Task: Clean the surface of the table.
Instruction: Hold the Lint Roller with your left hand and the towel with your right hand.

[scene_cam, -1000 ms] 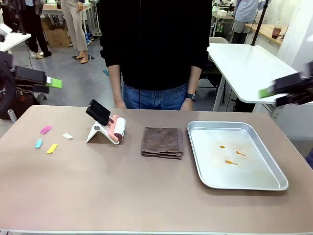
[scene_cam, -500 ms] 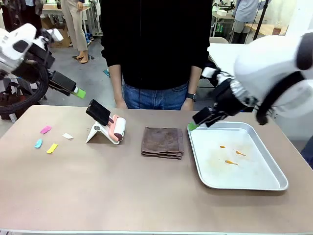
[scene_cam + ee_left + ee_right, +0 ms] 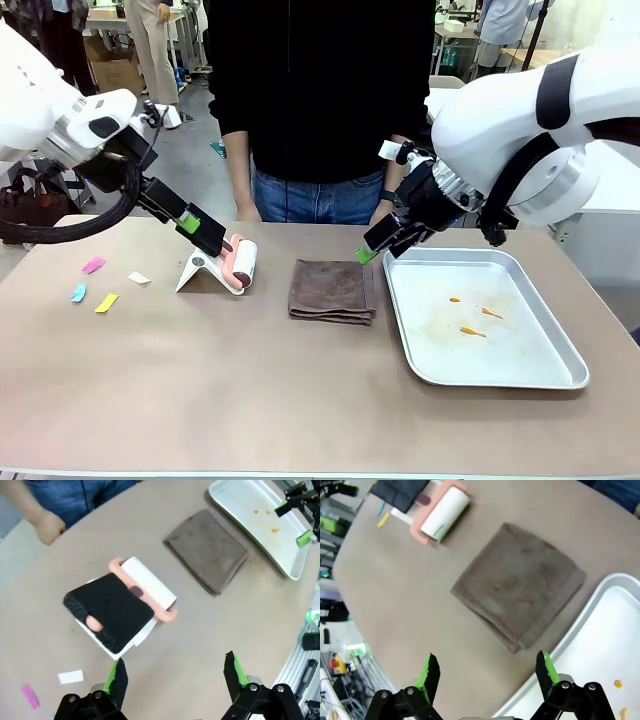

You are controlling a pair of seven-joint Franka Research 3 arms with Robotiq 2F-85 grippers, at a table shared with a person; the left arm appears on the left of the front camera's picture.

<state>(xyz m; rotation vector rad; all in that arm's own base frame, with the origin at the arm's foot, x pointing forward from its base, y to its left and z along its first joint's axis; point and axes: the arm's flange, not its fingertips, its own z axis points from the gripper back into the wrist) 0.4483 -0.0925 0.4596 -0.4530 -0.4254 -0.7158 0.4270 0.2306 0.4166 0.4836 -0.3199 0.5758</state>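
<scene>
The taupe table (image 3: pixel 250 390) carries a pink lint roller (image 3: pixel 240 262) with a black handle on a white stand, and a folded brown cloth (image 3: pixel 332 290). Coloured paper scraps (image 3: pixel 92 265) lie at the table's left. My left gripper (image 3: pixel 187 223) hangs open just above the roller's handle; in the left wrist view the lint roller (image 3: pixel 145 587) lies beyond its open fingers (image 3: pixel 117 677). My right gripper (image 3: pixel 366 253) is open above the cloth's right edge; the right wrist view has the brown cloth (image 3: pixel 520 597) ahead of the gripper (image 3: pixel 485 672).
A silver tray (image 3: pixel 520 375) with orange crumbs (image 3: pixel 472 320) sits at the right. A person in a black top stands at the far edge, hands (image 3: pixel 381 213) near the table. A white table (image 3: pixel 500 130) stands behind on the right.
Both arms have swung in over the table: the left gripper came down to the roller's handle, and the right gripper moved left from the tray's corner to the cloth's edge.
</scene>
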